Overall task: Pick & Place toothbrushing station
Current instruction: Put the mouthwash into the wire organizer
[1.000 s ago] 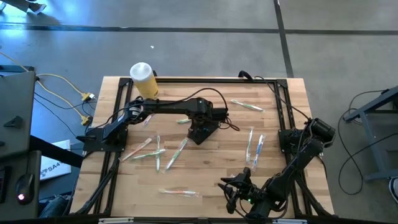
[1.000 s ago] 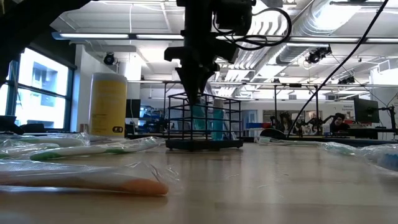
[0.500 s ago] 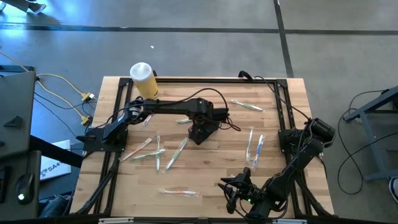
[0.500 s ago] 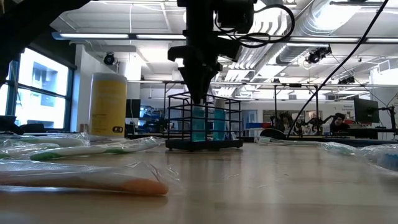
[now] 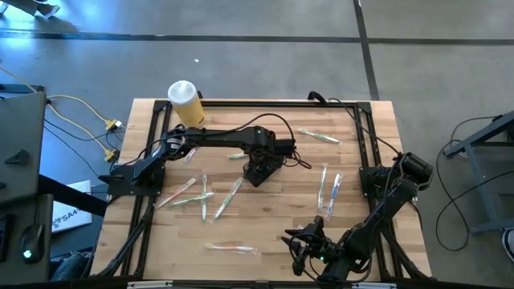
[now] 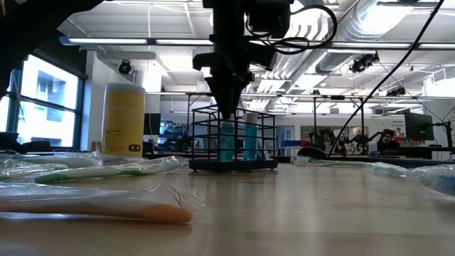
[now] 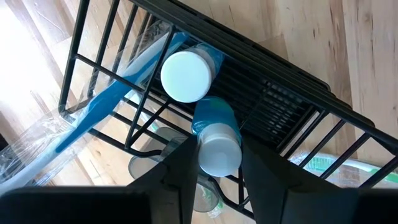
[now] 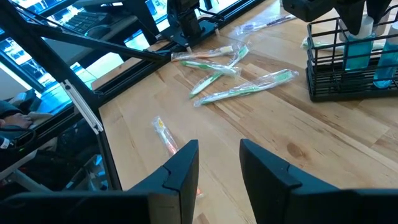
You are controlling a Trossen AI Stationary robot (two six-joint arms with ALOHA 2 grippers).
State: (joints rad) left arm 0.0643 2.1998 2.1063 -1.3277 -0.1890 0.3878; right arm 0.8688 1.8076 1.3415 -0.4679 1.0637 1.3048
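The black wire caddy point(image 6: 233, 139) stands on its base near the table's middle point(image 5: 255, 173). It holds two blue tubes with white caps point(image 7: 185, 76) and a blue toothbrush point(image 7: 106, 106) leaning against its rim. My left gripper point(image 6: 229, 114) points down into the caddy's top. It is open, with its fingers on either side of one tube's white cap point(image 7: 219, 152). My right gripper point(image 5: 292, 243) is open and empty near the table's front edge, right of the middle. My left gripper comes from above, pointing down, with one finger point(image 7: 183, 168) on each side of the tube's white cap point(image 7: 219, 155). The cap fills the gap between them. I cannot tell whether the fingers touch it. The tube stands upright in the caddy.
A yellow jar with a white lid point(image 5: 185, 103) stands at the far left corner. Wrapped toothbrushes lie scattered: left of the caddy point(image 5: 197, 197), to its right point(image 5: 328, 189), at the far right point(image 5: 320, 136) and by the front edge point(image 5: 229, 247).
My left gripper has shifted a little sideways at the caddy's top, around the tube, and then kept still. The caddy and the tubes have stayed where they were.
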